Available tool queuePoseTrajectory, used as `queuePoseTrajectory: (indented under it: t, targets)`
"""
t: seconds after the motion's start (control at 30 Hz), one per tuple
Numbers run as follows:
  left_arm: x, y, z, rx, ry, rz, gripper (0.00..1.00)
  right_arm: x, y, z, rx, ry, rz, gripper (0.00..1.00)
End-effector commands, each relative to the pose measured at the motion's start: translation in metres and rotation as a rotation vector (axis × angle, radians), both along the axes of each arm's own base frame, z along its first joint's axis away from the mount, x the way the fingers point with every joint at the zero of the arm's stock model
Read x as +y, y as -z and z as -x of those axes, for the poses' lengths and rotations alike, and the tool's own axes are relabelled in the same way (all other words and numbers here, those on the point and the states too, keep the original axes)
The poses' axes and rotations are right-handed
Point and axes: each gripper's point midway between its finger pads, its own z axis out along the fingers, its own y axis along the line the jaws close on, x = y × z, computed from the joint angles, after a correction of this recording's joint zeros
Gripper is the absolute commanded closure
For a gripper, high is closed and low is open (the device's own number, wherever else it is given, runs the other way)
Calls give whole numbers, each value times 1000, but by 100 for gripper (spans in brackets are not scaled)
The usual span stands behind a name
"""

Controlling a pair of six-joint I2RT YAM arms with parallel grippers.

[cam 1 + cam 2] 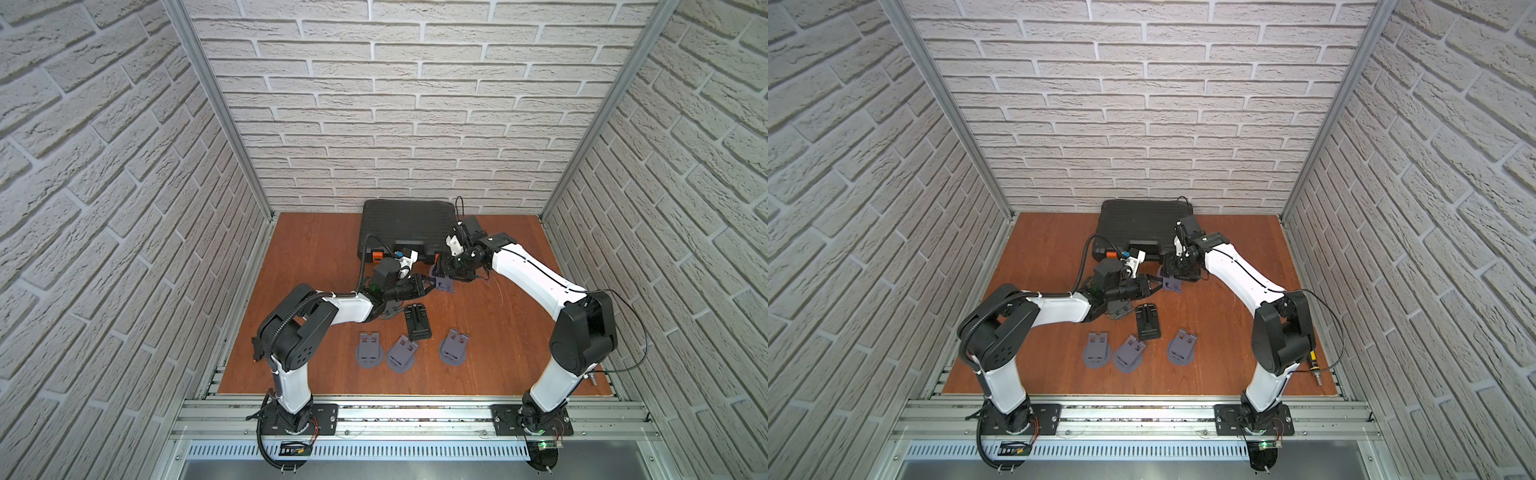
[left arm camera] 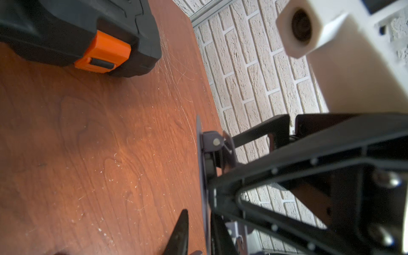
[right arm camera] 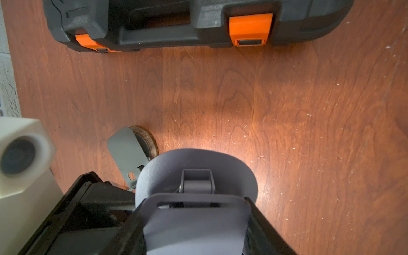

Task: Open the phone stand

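Note:
The grey phone stand (image 1: 444, 283) (image 1: 1173, 284) hangs between both grippers in front of the black case. In the right wrist view its flat plate (image 3: 194, 225) sits clamped between the fingers of my right gripper (image 3: 194, 209), and its round base (image 3: 198, 161) hangs off the hinge beyond. My right gripper (image 1: 446, 274) comes at it from the right. My left gripper (image 1: 428, 286) (image 2: 202, 223) reaches in from the left. Its jaws stand narrow on either side of the base's thin edge (image 2: 199, 154), with a strip of wood still showing beside one finger (image 2: 181, 234).
A black tool case (image 1: 407, 228) (image 3: 176, 22) with orange latches lies at the back. Three folded grey stands (image 1: 369, 349) (image 1: 401, 353) (image 1: 454, 347) and a black one (image 1: 417, 321) lie in front. Another grey plate on a dark disc (image 3: 132, 150) lies under the left arm.

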Motion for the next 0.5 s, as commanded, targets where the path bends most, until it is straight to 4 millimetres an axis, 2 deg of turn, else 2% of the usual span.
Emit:
queuePoseTrajectory:
  t: [0.0, 0.3, 0.47]
  targets:
    - [-8, -18, -6, -65, 11, 42, 83, 6, -13, -2, -44, -14, -50, 84]
    - [-7, -12, -10, -91, 2, 0, 99, 9, -7, 4, -17, -25, -66, 89]
    - [-4, -5, -11, -105, -3, -41, 100, 12, -10, 4, -16, -37, -84, 91]
